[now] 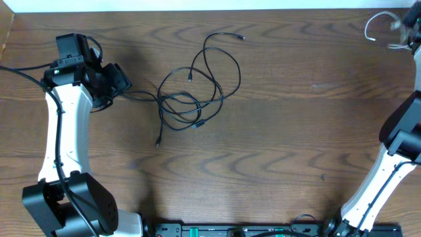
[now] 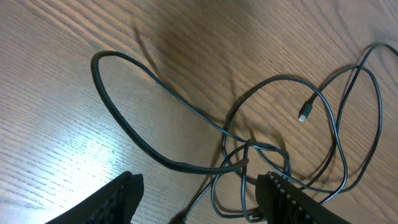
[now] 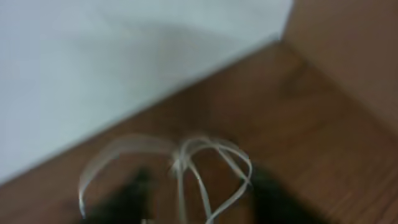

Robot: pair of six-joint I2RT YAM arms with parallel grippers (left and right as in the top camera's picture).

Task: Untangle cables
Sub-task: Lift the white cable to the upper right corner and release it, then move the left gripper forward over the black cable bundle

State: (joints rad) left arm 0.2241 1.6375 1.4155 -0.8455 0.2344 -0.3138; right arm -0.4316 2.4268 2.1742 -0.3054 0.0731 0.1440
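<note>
Long black cables (image 1: 191,99) lie in a tangled knot of loops at the table's middle left, with one loop reaching back to a plug (image 1: 242,37). My left gripper (image 1: 117,82) is just left of the tangle. In the left wrist view it is open (image 2: 199,208), well above the wood, with black cable strands (image 2: 249,149) lying between and ahead of its fingers. A white cable (image 1: 376,25) is at the far right corner by my right gripper (image 1: 406,31). The right wrist view is blurred: white loops (image 3: 205,162) show between two dark fingers (image 3: 202,199) that stand apart.
A thick black wire (image 1: 20,72) runs from the left edge to the left arm. A pale wall edge (image 1: 197,5) borders the table's back. The arm bases (image 1: 79,210) and a bar of electronics (image 1: 243,230) stand along the front edge.
</note>
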